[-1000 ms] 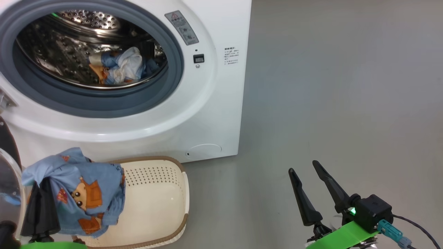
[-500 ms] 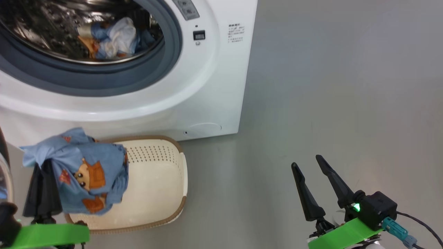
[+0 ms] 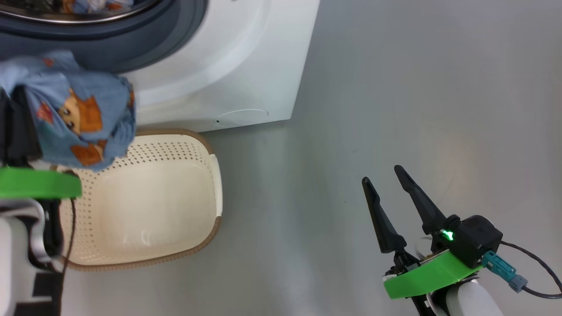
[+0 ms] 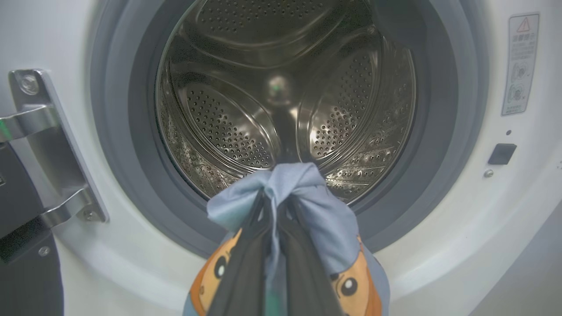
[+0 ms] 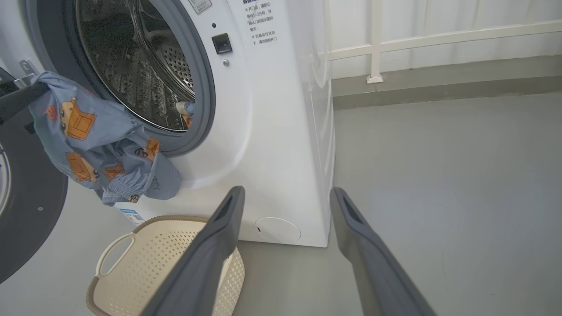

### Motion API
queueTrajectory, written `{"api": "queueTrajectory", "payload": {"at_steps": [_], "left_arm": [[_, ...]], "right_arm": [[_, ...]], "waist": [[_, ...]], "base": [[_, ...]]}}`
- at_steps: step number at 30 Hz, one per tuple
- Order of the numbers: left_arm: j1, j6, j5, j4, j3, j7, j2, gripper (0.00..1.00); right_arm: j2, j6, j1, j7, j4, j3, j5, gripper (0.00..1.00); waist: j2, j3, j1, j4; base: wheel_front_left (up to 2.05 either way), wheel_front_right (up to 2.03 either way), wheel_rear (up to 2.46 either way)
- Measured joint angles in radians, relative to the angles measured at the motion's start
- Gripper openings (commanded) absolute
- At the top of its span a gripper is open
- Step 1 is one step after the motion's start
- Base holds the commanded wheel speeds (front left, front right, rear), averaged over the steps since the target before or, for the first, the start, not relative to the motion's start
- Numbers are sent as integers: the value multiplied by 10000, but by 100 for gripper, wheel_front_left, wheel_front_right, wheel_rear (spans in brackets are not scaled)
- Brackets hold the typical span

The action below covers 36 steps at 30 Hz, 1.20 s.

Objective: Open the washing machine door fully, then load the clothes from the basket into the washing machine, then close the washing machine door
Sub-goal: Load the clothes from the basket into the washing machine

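Note:
My left gripper (image 3: 19,123) is shut on a light blue cartoon-print garment (image 3: 79,118), one of the clothes. It holds the garment above the basket's far left end, in front of the grey seal of the washing machine (image 3: 246,57). In the left wrist view the garment (image 4: 307,193) wraps the fingertips right before the steel drum (image 4: 281,87). More clothes (image 5: 186,109) lie inside the drum. The cream basket (image 3: 149,202) stands with nothing in it. The black-rimmed washing machine door (image 5: 26,210) hangs wide open at the left. My right gripper (image 3: 381,173) is open over the floor.
The door's metal hinge (image 4: 48,145) sits left of the drum opening. A round cap (image 3: 241,117) marks the machine's lower front. Bare grey floor (image 3: 395,87) stretches to the right of the machine. A white railing (image 5: 373,44) runs along the far wall.
The head camera has tilted down. My left gripper has moved the blue garment from over the basket toward the drum opening. The right gripper has stayed open and moved lower.

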<state>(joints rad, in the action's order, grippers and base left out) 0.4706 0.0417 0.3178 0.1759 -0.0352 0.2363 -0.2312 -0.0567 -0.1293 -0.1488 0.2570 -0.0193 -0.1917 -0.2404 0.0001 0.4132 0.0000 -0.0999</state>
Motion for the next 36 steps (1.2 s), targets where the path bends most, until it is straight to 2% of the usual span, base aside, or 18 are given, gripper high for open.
{"api": "queueTrajectory", "payload": {"at_steps": [23,36], "left_arm": [[4859,173,-702,3070,581,-646,-1212,0],[7625,307,-1030,4863,1223,-1016,-1198,0]], "right_arm": [[8,0,-420,0,90,-261,-445,100],[13,0,-821,0,261,-483,-690,100]], "waist": [[0,1260,0,-1038],[0,2498,0,-1370]], "base": [[0,0,0],[0,0,0]]}}
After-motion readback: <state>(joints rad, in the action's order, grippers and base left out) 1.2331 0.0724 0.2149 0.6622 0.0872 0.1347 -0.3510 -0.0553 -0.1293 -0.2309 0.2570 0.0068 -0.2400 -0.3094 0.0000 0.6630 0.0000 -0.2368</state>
